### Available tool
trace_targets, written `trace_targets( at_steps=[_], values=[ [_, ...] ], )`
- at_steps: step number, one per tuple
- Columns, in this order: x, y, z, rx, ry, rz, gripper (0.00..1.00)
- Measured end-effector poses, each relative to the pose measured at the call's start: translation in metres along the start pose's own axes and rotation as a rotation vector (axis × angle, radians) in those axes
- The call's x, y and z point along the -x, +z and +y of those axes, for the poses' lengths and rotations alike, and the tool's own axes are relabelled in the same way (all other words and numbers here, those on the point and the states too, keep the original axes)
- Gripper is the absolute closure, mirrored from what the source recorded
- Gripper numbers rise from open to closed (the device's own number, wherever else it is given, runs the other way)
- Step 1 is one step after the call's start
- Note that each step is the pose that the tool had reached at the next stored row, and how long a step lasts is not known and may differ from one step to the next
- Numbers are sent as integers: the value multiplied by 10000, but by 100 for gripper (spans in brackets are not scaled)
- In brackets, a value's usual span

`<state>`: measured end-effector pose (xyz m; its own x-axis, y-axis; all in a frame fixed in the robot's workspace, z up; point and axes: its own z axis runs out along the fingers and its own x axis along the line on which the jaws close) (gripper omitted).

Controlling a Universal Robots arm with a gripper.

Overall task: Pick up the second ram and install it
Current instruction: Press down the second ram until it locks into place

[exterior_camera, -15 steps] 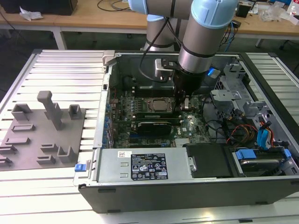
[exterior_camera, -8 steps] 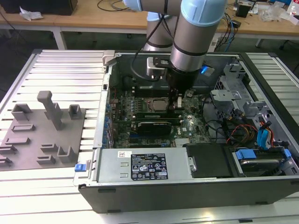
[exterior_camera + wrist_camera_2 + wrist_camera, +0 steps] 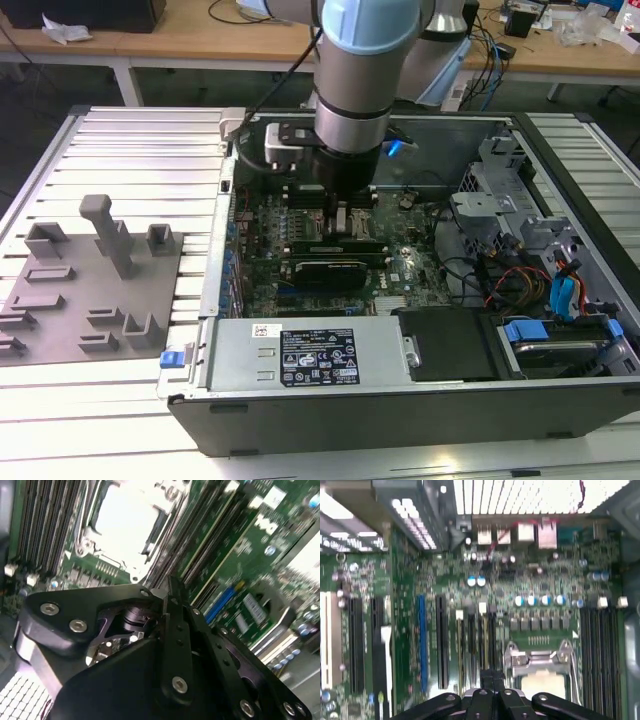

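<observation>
My gripper [image 3: 338,215] reaches down into the open computer case [image 3: 400,410], just over the memory slots [image 3: 476,645] beside the CPU socket [image 3: 540,665]. In both wrist views the black fingers [image 3: 492,677] [image 3: 172,592] are pressed together, and nothing shows between them. A thin green strip, which I take for the second ram [image 3: 485,640], stands edge-on in a slot right under the fingertips. Another such strip [image 3: 461,645] stands two slots away. I cannot tell whether the fingertips touch the ram.
A black card [image 3: 330,270] lies across the motherboard on the near side of the gripper. The power supply [image 3: 300,355] and a drive bay with cables [image 3: 540,270] crowd the case. A grey fixture plate [image 3: 90,290] with holders sits on the slatted table at the exterior view's left.
</observation>
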<state>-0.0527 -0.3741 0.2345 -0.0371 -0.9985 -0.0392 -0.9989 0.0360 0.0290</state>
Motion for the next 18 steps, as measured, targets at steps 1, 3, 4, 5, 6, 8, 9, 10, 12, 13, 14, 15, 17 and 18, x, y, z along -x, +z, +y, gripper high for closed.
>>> trace_targets(
  at_steps=[1, 3, 4, 5, 6, 8, 9, 10, 12, 13, 14, 15, 17, 18],
  values=[
    [-2, 1, 36, -21, -4, 0, 89],
    [-4, 3, 102, -49, -2, -2, 89],
    [-4, 5, 109, -49, -2, -1, 89],
    [-5, 12, 115, -48, -3, 0, 89],
    [-6, 29, 119, -48, -4, 1, 89],
    [-7, 44, 121, -47, -4, 2, 89],
    [-7, 51, 121, -46, -3, 1, 89],
    [-7, 60, 121, -47, -3, 0, 89],
    [-8, 67, 121, -45, -3, 6, 89],
    [-8, 68, 121, -46, -3, 2, 89],
    [-5, 55, 119, -54, -2, -16, 89],
    [-3, 1, 94, -48, -4, -2, 89],
    [0, -6, -9, -35, -3, -2, 89],
    [2, -9, -49, -30, -2, -1, 89]
  ],
)
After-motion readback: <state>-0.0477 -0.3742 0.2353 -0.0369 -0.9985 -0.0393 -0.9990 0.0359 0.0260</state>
